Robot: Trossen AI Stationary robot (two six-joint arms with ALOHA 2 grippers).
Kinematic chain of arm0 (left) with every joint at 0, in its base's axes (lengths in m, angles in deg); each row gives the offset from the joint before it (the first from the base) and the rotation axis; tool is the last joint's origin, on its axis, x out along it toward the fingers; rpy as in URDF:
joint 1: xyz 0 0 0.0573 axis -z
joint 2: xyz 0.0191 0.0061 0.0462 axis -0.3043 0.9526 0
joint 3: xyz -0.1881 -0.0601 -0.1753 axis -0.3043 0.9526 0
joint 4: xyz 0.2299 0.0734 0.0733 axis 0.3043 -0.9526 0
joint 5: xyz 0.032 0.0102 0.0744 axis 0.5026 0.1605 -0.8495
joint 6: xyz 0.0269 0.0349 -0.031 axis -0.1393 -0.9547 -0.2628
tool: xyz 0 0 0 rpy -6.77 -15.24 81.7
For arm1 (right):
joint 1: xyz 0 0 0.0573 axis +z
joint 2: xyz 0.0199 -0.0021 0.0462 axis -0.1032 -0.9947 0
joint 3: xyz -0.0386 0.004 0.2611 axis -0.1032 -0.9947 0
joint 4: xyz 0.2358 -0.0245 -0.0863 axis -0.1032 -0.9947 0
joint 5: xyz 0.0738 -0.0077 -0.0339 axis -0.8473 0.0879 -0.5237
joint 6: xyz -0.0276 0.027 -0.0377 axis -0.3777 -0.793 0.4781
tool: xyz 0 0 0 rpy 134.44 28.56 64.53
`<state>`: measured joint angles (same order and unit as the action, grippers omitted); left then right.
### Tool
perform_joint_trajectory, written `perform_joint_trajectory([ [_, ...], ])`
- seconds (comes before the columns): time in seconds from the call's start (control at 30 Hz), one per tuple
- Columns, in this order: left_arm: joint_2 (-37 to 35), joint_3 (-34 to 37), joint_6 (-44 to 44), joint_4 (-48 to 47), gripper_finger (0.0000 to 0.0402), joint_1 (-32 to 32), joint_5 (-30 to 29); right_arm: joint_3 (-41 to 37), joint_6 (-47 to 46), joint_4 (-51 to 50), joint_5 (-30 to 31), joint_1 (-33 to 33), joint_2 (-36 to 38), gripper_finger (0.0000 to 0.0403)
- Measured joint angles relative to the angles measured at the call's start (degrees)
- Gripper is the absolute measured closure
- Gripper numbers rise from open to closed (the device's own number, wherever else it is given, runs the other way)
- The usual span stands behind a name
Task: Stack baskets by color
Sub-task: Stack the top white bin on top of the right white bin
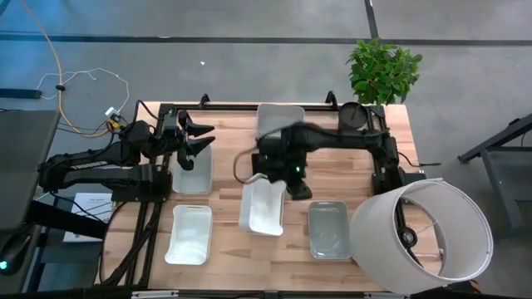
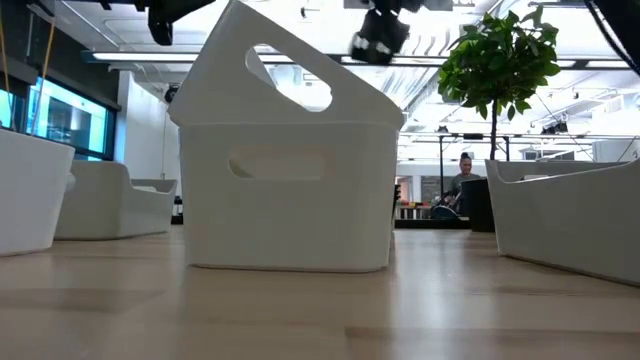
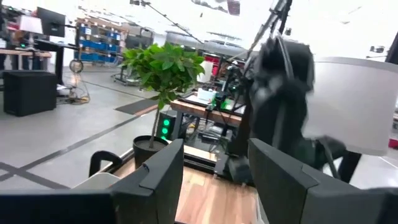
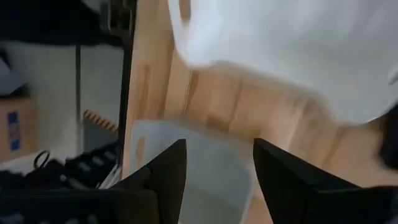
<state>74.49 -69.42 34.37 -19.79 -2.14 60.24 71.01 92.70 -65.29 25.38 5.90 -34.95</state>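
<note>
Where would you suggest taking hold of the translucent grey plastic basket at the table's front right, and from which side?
I would grip one long side wall of the translucent grey plastic basket, coming straight down. It sits upright and open-topped, so the thin rim is exposed; the white lampshade crowds its right, so the left wall seems safer.

No legible text, labels, brands or numbers anywhere. Cardboard box (image 4: 13,127) beyond the table edge carries a blue printed patch, too blurred to read. Baskets show no markings.
</note>
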Motion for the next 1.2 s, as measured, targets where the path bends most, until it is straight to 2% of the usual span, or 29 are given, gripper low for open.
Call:
perform_joint_trajectory([
  [0.13,0.0,0.0,0.0,0.0,0.0234,0.0,-2.1,-14.7,-3.9,7.7,-2.2,2.7,4.8,0.0231],
  [0.3,0.0,0.0,0.0,0.4,0.0234,0.0,-2.9,-35.7,-19.3,29.4,-3.6,4.3,14.4,0.0232],
  [0.43,0.0,0.0,0.0,0.4,0.0234,0.0,-2.9,-49.9,-41.8,53.1,0.7,4.6,22.0,0.0238],
  [0.53,0.0,0.0,0.0,0.3,0.0234,0.0,-2.8,-58.3,-62.3,70.6,8.9,5.3,26.3,0.0240],
  [0.6,0.0,0.0,0.0,0.3,0.0234,0.0,-2.8,-62.4,-74.0,78.3,14.4,5.8,27.6,0.0240],
  [0.67,0.0,0.0,0.0,0.4,0.0234,0.0,-2.8,-65.3,-81.9,81.5,17.3,5.9,27.8,0.0241],
  [0.77,0.0,0.0,0.0,0.3,0.0234,0.0,-2.8,-67.5,-89.4,83.1,18.5,6.2,27.1,0.0241],
  [1.2,0.0,0.0,0.0,0.0,0.0234,0.0,-2.9,-67.8,-95.0,86.2,27.4,9.1,24.2,0.0241],
])
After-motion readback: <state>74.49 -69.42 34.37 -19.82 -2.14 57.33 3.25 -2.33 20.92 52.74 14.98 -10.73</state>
